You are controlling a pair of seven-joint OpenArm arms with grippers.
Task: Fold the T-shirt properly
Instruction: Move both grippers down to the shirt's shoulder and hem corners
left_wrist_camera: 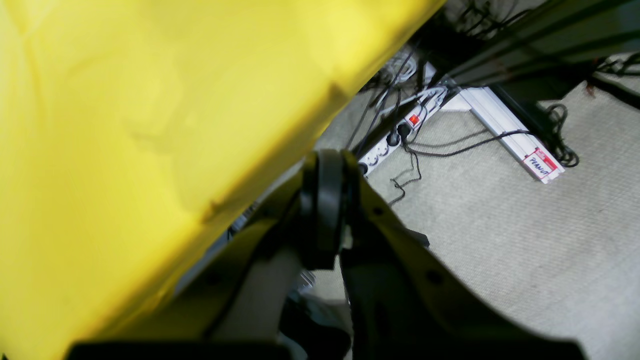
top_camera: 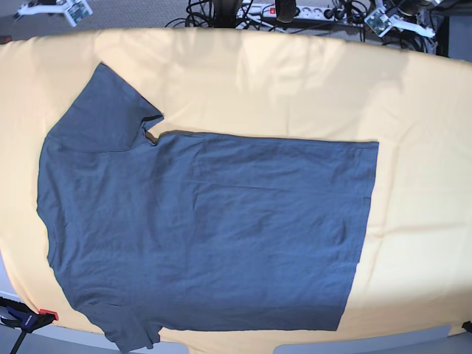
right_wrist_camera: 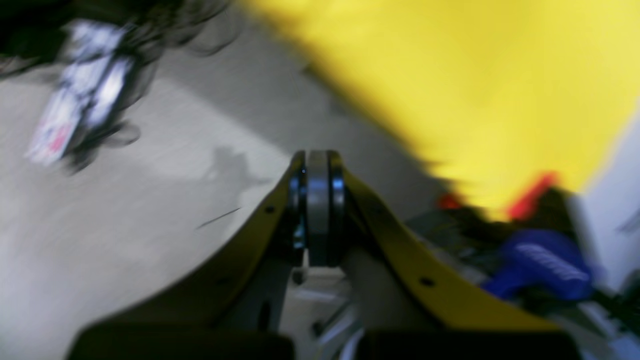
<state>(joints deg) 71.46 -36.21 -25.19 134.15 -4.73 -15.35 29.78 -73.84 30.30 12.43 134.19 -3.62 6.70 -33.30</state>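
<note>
Yellow cloth covers the whole tabletop (top_camera: 413, 110), and on it the T-shirt (top_camera: 214, 236) lies spread flat, sideways in the base view: shoulders and sleeves to that view's left, the hem at its right. One sleeve (top_camera: 103, 110) reaches toward the far edge, the other sleeve (top_camera: 129, 328) comes down to the near edge and I think it slightly hangs over. I see no fold made, so I judge the first fold is the step in hand.

Both arms are at the top edge of the base view. The left end effector (left_wrist_camera: 325, 210) has its two sides pressed together with nothing between, beside the hanging yellow cloth and above the carpet floor (left_wrist_camera: 500, 240). The right end effector (right_wrist_camera: 317, 210) is also closed on nothing; its picture is smeared, so details there I cannot trust.

To do the fold well, I would bring each arm over the table edge first, open it, then take only the blue fabric at a sleeve and at the hem corner, not the yellow cloth under it, and lift both sides together so the body stays smooth.

For room: the far side and the base view's right have wide bare cloth. The near edge is tight. Cables and a power strip (left_wrist_camera: 395, 137) lie on the floor, and a blue clamp (top_camera: 22, 319) sits at the near corner; these I would avoid
</note>
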